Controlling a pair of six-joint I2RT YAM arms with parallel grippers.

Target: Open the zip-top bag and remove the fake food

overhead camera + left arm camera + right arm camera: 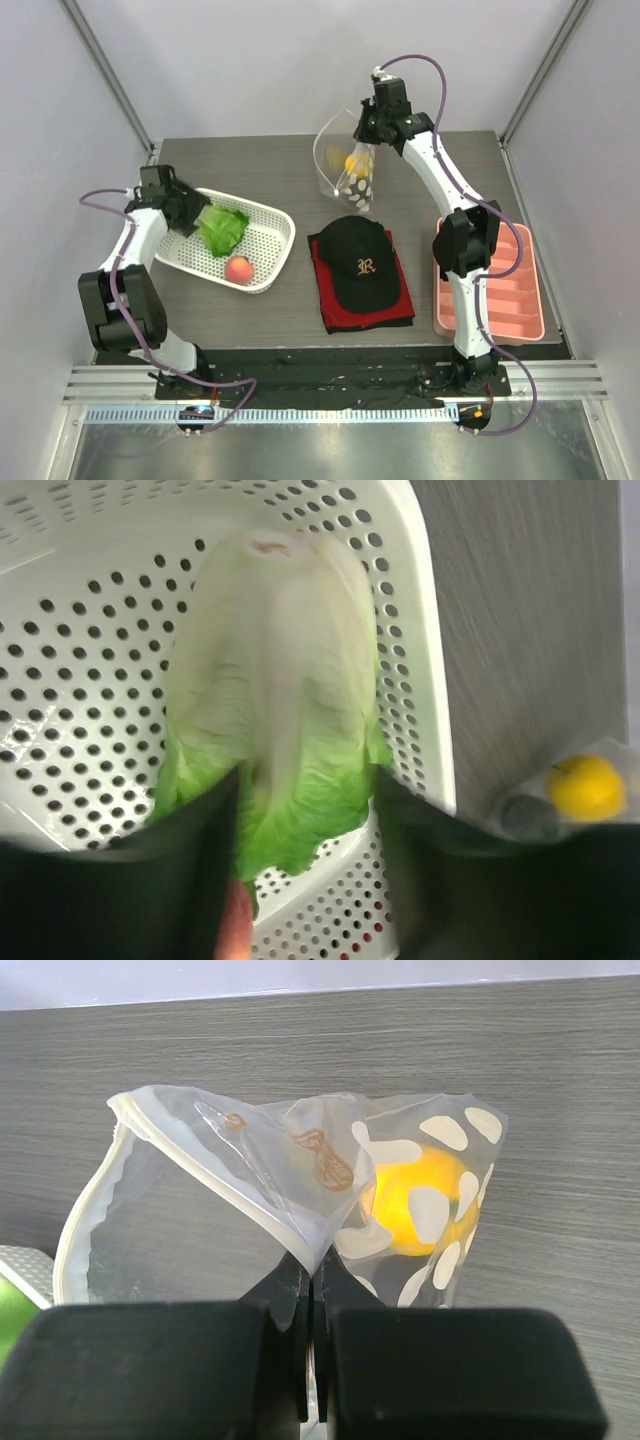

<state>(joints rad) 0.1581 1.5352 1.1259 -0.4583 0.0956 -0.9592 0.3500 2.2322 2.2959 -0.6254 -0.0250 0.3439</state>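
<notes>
My right gripper [363, 140] [313, 1260] is shut on the edge of the zip-top bag [352, 165] [300, 1175] and holds it up above the far table with its mouth hanging open. The yellow citrus [354, 162] [415, 1200] sits inside the bag. In the left wrist view the citrus [586, 786] has a dark round piece [526, 816] beside it. My left gripper [192, 216] [305, 780] is open over the white mesh basket [276, 216] [420, 630]. The leafy green vegetable [222, 228] [275, 680] lies in the basket between its fingers. The peach [238, 269] lies in the basket's near corner.
A black cap [358, 262] rests on folded red and black cloth at the table's middle. A pink compartment tray [500, 290] stands at the right edge beside the right arm. Grey walls close in the table on three sides.
</notes>
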